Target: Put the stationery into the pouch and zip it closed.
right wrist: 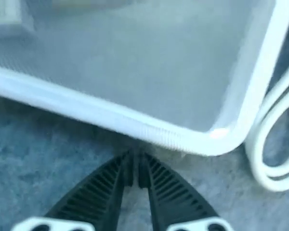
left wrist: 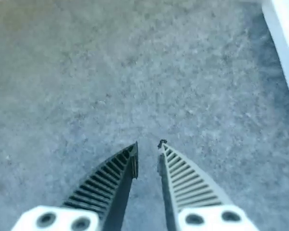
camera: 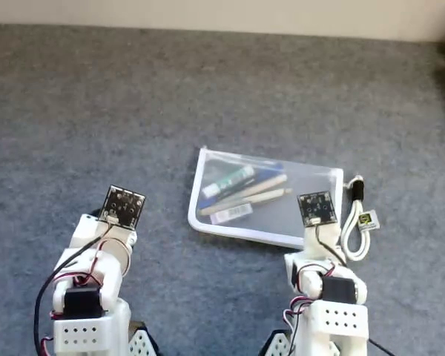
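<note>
Pouch (camera: 276,219) lies just beyond the clenched right jaws, apart from the slightly parted left jaws.

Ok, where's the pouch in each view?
High: pouch at centre, slightly right.
Left wrist: its white edge, off to one side of the left gripper.
Right wrist: its corner just beyond the right gripper.
Shared landmark: the white cable beside the pouch, in high and right wrist.

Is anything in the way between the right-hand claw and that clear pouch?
Nothing visible. The right claw sits just short of the white edge of the pouch, with bare carpet between. A white cable lies beside the pouch's corner, off to the side.
</note>
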You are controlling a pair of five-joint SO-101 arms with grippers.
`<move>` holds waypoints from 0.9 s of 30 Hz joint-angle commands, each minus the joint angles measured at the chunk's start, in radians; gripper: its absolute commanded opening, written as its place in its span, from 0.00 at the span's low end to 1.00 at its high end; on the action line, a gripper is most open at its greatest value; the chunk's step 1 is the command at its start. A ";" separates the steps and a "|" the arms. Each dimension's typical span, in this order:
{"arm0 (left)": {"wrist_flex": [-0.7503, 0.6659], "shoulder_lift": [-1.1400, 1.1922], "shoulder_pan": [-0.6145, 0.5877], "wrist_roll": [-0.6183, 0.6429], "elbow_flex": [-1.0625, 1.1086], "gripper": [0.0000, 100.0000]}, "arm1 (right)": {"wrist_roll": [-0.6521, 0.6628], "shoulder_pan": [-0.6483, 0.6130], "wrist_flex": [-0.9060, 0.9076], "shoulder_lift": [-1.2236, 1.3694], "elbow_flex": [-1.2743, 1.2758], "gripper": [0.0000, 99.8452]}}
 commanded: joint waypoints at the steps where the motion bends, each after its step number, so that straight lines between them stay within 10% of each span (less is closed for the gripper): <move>1: 0.069 -0.013 -0.010 0.006 0.021 0.09 | 0.011 -0.008 -0.079 -0.004 0.062 0.00; 27: 0.304 -0.012 -0.005 0.009 0.021 0.09 | -0.146 0.019 -0.168 -0.004 0.162 0.00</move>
